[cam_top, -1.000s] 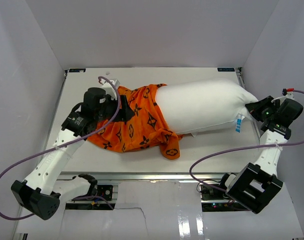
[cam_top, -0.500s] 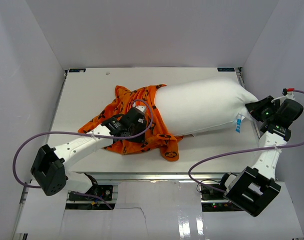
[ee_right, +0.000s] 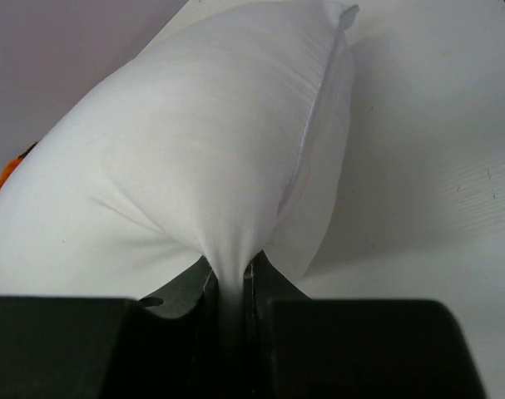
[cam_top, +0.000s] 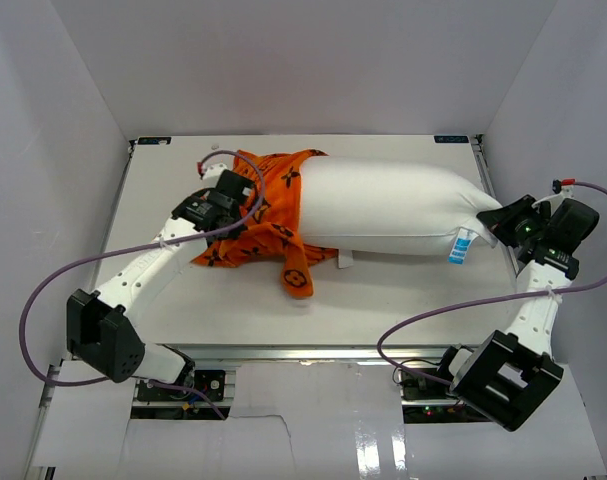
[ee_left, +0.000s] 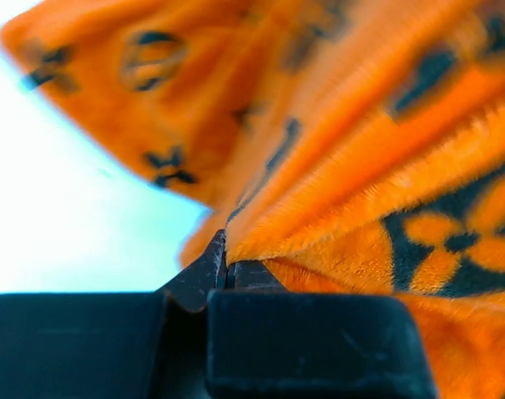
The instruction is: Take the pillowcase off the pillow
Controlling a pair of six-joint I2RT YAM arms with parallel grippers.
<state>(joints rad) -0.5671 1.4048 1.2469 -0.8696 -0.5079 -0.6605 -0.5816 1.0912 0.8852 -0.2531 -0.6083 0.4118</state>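
Pillowcase sits bunched over the left end of the pillow, which lies across the desk with most of its white body bare. On the far-left part of the orange plush, the end farthest from the pillow's tagged corner, the left pincer is pressed together on a fold. The wrist view shows the fabric fanning out from between its two dark tips. At the pillow's right corner the right pincer pinches the white cloth, which is drawn into a narrow neck between its tips. This grip is just beyond the blue-and-white tag

Half a second ago the left arm lies across the near side of the pillowcase, with its pincer high beside the pillow's left end. Now that pincer is down at the far-left edge of the fabric. The pillowcase is gathered tighter, and its loose printed flap hangs closer under the pillow's left end than before. The tag is a little further left than it was, and the pillow looks more stretched along its length. The right pincer keeps the same corner clamped
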